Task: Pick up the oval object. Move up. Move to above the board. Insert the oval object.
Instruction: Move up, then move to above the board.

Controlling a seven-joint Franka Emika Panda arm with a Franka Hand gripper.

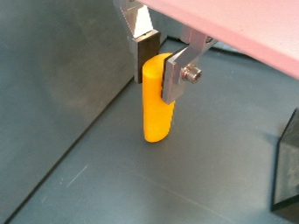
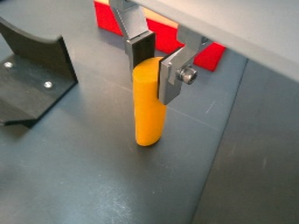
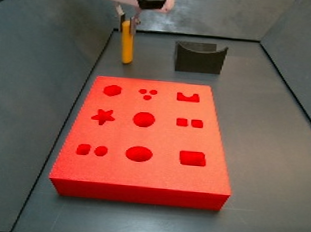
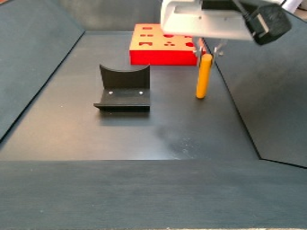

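The gripper (image 2: pixel 159 63) is hanging over the dark floor (image 2: pixel 222 166) near the far end of the enclosure, and its two silver fingers (image 1: pixel 179 73) are pinching the top of the oval object (image 2: pixel 146 105) — an orange-yellow peg with rounded sides, standing upright. In both wrist views one dark pad is pressing against the peg's upper end on one side while a silver plate with a screw is clamping it from the opposite side. The peg's lower end is sitting at or just above the floor; the views do not settle whether it is touching.

In a side view the peg (image 3: pixel 126 41) is standing beyond the far edge of the board (image 3: pixel 143 182), well apart from it, with the gripper (image 3: pixel 129 16) directly above. The board is lying flat — a bright red block showing a star, circles, squares and other shaped holes. The fixture (image 3: pixel 199 57), a dark bracket, is standing on the floor beside the peg, past the board's far edge. In another side view the fixture (image 4: pixel 122 87) is standing apart from the peg (image 4: pixel 204 76), and the board (image 4: pixel 162 47) is lying behind them.
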